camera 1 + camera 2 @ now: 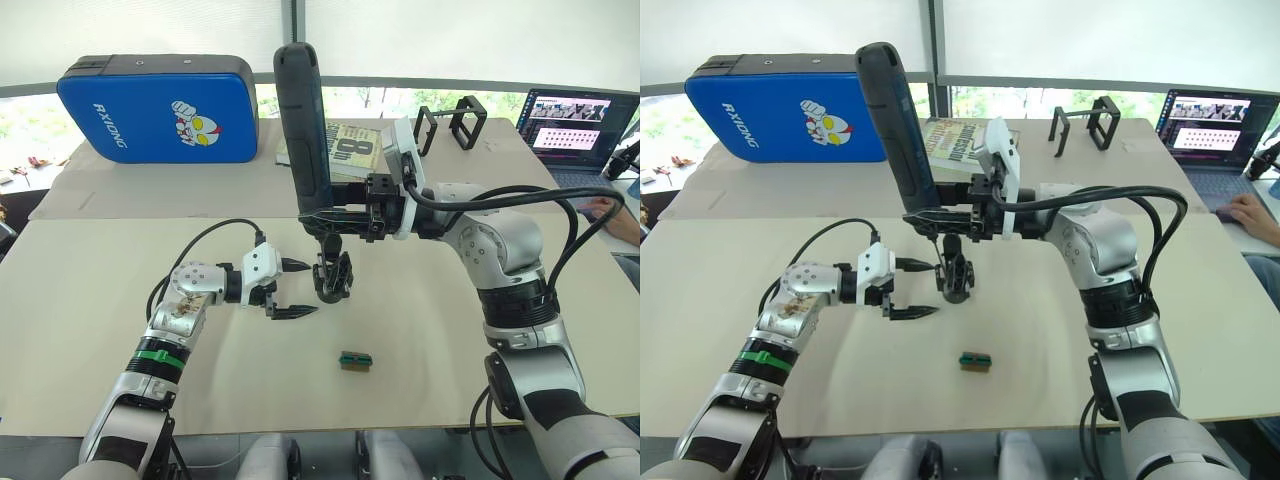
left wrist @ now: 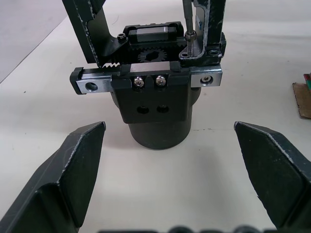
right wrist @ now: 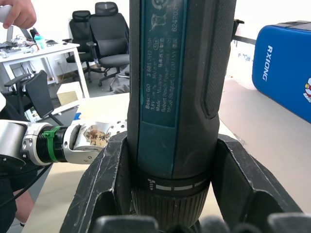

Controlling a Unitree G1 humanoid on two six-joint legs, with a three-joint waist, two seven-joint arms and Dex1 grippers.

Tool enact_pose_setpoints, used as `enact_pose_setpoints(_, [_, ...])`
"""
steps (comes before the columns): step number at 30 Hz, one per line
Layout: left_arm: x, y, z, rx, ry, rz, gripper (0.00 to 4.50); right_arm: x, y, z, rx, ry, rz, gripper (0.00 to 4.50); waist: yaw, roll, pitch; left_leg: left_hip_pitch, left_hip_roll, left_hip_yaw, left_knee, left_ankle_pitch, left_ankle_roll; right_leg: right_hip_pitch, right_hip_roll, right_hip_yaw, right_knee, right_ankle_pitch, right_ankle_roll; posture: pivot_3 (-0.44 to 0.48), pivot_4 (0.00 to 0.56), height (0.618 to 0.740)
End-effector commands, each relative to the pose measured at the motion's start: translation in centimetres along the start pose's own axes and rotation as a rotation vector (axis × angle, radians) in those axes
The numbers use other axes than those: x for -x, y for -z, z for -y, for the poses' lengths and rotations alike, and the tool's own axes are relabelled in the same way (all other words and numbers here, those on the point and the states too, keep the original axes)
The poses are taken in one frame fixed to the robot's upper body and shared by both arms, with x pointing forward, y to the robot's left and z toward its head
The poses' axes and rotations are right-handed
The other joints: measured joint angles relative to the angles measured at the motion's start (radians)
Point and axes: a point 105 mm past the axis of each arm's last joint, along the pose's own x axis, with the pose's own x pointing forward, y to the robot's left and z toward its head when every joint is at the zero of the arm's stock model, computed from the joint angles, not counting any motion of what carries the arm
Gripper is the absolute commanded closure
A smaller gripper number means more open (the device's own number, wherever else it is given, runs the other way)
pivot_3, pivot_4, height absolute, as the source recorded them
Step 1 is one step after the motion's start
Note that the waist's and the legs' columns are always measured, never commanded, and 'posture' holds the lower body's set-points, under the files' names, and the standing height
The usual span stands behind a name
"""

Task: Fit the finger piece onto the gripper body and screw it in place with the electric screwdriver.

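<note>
My right claw (image 1: 335, 222) wraps the electric screwdriver (image 1: 303, 130), and the tool's lower end shows between my fingers. In my right wrist view the barrel runs off at twelve o'clock and its chuck is cut off at six. The gripper body (image 2: 154, 104) is clipped at twelve o'clock in my left wrist view, its upright parts leaving the picture. I cannot tell whether the bit touches a screw. At three o'clock there, a small brown block (image 2: 302, 99) is half cropped.
</note>
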Motion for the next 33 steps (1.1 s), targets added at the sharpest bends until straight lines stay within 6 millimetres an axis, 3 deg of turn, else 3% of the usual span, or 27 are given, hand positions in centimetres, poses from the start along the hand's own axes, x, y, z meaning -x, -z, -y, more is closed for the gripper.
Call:
enact_pose_setpoints(1, [0.23,-0.98,-0.18,-0.036,-0.006,0.028,0.00,0.26,-2.47,-0.19,0.091,-0.004,0.055,2.59,0.000,0.000,0.000,0.000,0.000,0.000,0.000,0.000,0.000,0.000,0.000,0.000,0.000,0.000,0.000,0.000,0.150,0.740])
enact_pose_setpoints(33, [0.01,-0.91,-0.41,-0.033,-0.013,0.026,0.00,0.45,-1.65,-0.27,0.094,-0.009,0.043,2.59,0.000,0.000,0.000,0.000,0.000,0.000,0.000,0.000,0.000,0.000,0.000,0.000,0.000,0.000,0.000,0.000,0.150,0.740])
